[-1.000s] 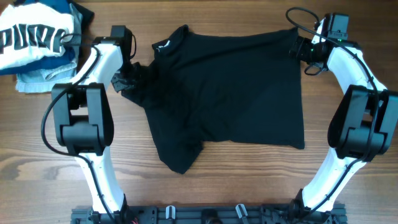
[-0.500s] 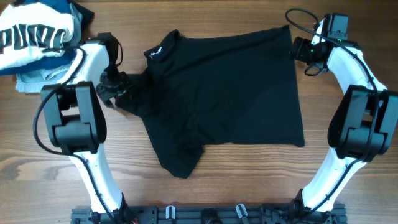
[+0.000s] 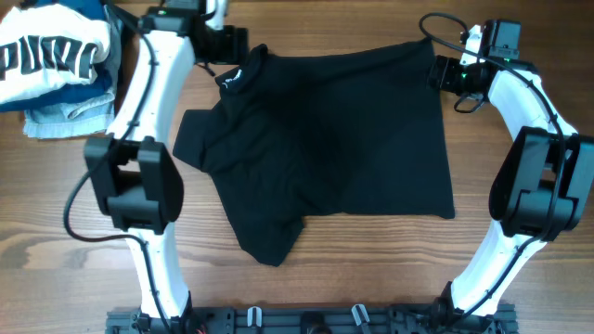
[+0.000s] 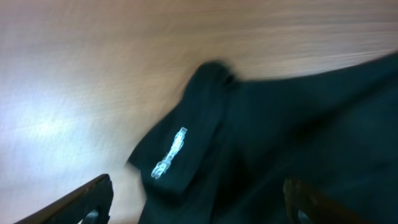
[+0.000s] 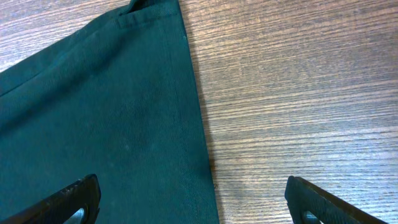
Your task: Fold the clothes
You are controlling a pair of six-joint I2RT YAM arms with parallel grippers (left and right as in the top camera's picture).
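A black shirt [image 3: 334, 139] lies spread on the wooden table, with its collar [image 3: 238, 76] at the far left and one sleeve [image 3: 197, 141] flat at the left. My left gripper [image 3: 239, 46] hovers open just beyond the collar. The left wrist view is blurred; there the collar's white logo [image 4: 169, 152] lies ahead of the open left gripper [image 4: 199, 211], which holds nothing. My right gripper [image 3: 436, 74] stands open at the shirt's far right corner. In the right wrist view the shirt's straight edge [image 5: 196, 124] runs between the spread fingers of that gripper [image 5: 199, 208].
A pile of other clothes sits at the far left corner: a white garment with dark letters [image 3: 51, 51] on top of light blue fabric [image 3: 60, 119]. Bare wood [image 5: 298, 93] lies to the right of the shirt.
My left gripper has opened and let go of the bunched sleeve, then moved to the far side by the collar. The sleeve now lies flat. The right arm has stayed put.
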